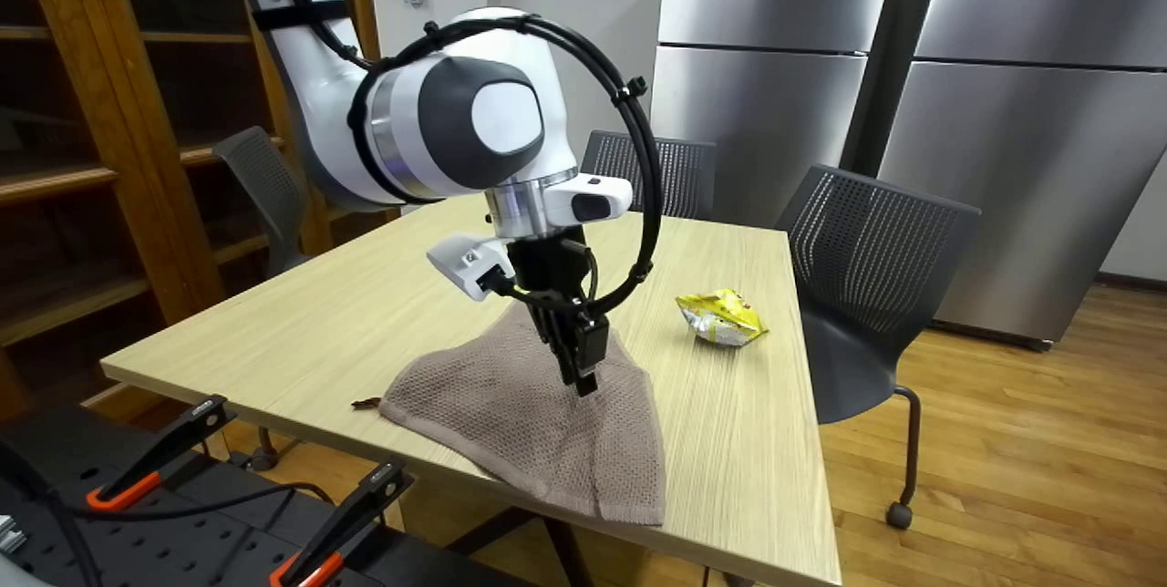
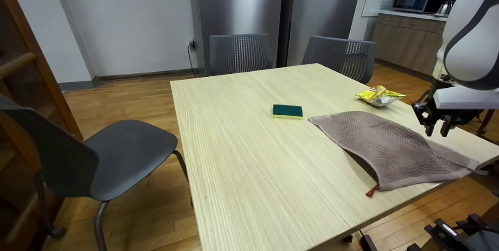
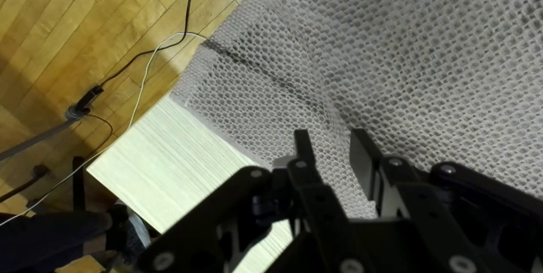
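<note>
My gripper (image 3: 330, 132) is open, with a gap between its fingers and nothing held. A grey-brown waffle-weave towel (image 3: 263, 107) lies below the fingertips. In an exterior view the gripper (image 2: 436, 131) hangs above the table near the towel's right part (image 2: 382, 145). The gripper (image 1: 583, 377) also shows in front of the towel (image 1: 492, 414) there, pointing down. The towel has a raised fold and a small red tassel (image 2: 372, 191) at one corner. One towel edge reaches the table's edge. A green and yellow sponge (image 2: 287, 111) lies past the towel.
A yellow and silver snack bag (image 1: 722, 318) stands on the light wood table (image 1: 738, 441); the bag also shows here (image 2: 379, 96). Grey chairs (image 1: 875, 295) (image 2: 128, 157) surround the table. Black-and-orange clamps (image 1: 337, 523) sit by the robot's base. Cables (image 3: 144, 57) lie on the floor.
</note>
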{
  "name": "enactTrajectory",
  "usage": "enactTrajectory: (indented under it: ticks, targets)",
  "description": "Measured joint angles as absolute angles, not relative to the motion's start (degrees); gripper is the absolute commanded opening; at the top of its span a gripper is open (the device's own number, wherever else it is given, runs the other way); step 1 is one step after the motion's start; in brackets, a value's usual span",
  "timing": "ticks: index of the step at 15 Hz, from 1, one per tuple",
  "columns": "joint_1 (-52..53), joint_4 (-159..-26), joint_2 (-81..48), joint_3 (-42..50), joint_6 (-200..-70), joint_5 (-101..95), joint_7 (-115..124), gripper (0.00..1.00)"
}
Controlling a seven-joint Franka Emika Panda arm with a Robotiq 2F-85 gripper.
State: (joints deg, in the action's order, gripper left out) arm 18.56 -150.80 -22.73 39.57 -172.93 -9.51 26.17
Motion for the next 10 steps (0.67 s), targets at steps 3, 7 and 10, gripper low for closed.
enactTrajectory:
  ticks: [3, 7, 10]
  targets:
    - [19.4, -150.8, -22.6, 39.5, -172.9, -9.0, 26.2, 0.85]
    - [23.2, -150.8, -22.5, 41.6, -172.9, -9.0, 26.2, 1.0]
    - [28.8, -150.8, -22.4, 46.3, -172.9, -9.0, 26.3, 1.0]
